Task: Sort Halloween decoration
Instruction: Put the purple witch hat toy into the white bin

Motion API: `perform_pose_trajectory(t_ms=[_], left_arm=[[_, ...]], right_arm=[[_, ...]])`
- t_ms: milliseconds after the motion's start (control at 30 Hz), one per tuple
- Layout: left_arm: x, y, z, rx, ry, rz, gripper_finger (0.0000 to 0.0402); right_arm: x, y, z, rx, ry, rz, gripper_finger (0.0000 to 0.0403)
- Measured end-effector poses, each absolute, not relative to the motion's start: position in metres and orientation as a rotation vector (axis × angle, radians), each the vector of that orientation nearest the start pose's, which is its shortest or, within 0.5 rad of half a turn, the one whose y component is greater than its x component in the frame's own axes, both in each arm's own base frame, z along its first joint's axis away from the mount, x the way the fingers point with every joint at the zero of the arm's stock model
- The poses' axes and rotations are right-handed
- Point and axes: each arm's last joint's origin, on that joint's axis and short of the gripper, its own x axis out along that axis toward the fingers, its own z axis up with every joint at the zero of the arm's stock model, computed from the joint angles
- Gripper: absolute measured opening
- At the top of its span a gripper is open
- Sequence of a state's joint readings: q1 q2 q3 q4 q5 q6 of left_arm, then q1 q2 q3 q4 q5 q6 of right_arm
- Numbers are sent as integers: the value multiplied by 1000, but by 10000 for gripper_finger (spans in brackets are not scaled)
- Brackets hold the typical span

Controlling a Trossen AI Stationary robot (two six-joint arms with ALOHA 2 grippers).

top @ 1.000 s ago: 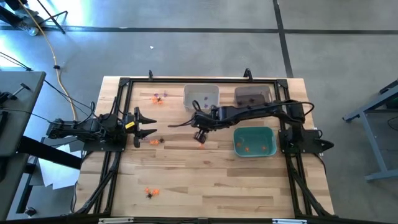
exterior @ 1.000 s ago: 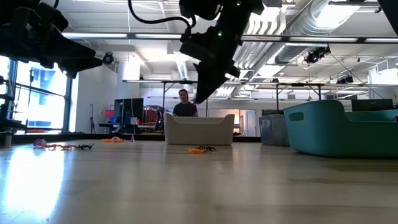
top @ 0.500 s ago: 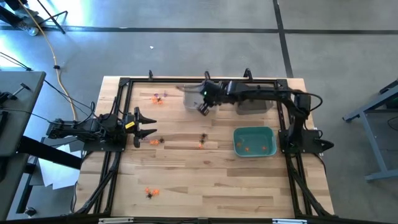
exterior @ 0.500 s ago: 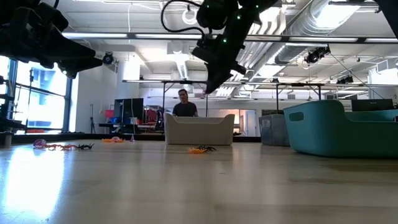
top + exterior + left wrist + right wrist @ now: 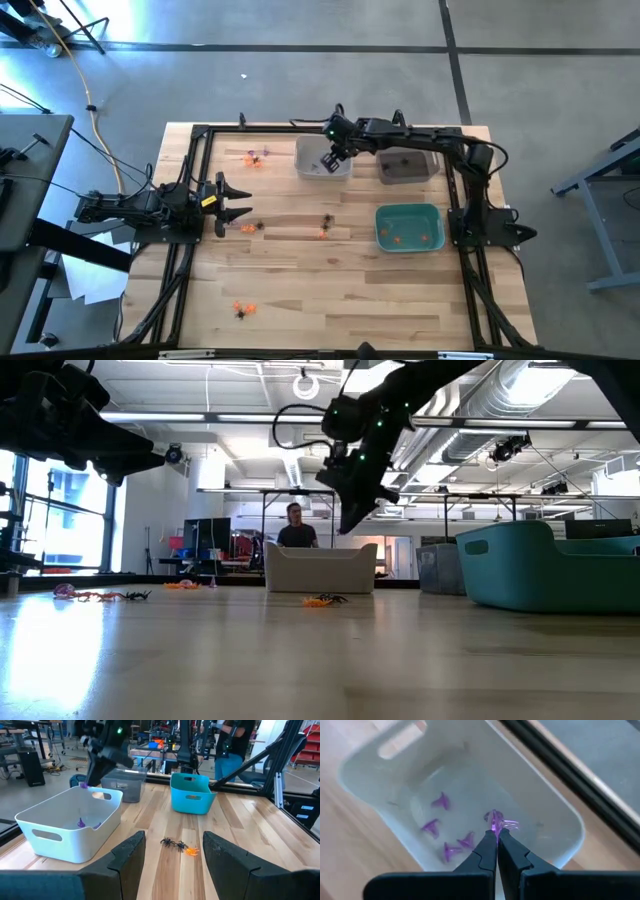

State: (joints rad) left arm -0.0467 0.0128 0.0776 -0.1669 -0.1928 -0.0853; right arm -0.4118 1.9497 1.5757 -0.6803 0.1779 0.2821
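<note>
My right gripper [image 5: 329, 162] hangs above the white bin [image 5: 323, 170] at the far edge, shut on a purple Halloween trinket [image 5: 496, 823]. Several purple trinkets [image 5: 451, 851] lie on the floor of the white bin [image 5: 555, 845]. More trinkets lie on the table: an orange and a black one [image 5: 325, 226] at the middle, others [image 5: 250, 227] near my left gripper, some at the far left [image 5: 255, 156], and some near the front [image 5: 242, 309]. My left gripper [image 5: 237, 200] waits open at the table's left side, holding nothing. My right gripper pinches the purple trinket by its lower end [image 5: 494, 830] between its two fingertips [image 5: 489, 840]. The fingers slant down from the table's right. The trinket sticks out beyond the tips, clear of the bin's floor.
A dark bin [image 5: 406, 158] stands right of the white one, and a teal bin [image 5: 408, 213] with orange trinkets stands nearer at the right. A black frame [image 5: 200, 130] runs along the table's edges. A person [image 5: 296, 530] is in the room behind the table.
My right gripper has swung from above the table's middle toward the far edge and now hangs over the white bin, still shut. It has rolled a little on the way. The trinkets on the table lie where they were.
</note>
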Motion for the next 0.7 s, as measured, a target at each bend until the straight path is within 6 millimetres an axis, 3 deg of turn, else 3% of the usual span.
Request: perform_pose_trajectory(t_ms=[367, 700], left_arm=[[92, 1, 173, -73, 95, 150, 186], [92, 1, 173, -73, 95, 150, 186]], right_arm=[[388, -176, 196, 386, 1062, -670, 0], [389, -176, 195, 394, 1065, -659, 0]])
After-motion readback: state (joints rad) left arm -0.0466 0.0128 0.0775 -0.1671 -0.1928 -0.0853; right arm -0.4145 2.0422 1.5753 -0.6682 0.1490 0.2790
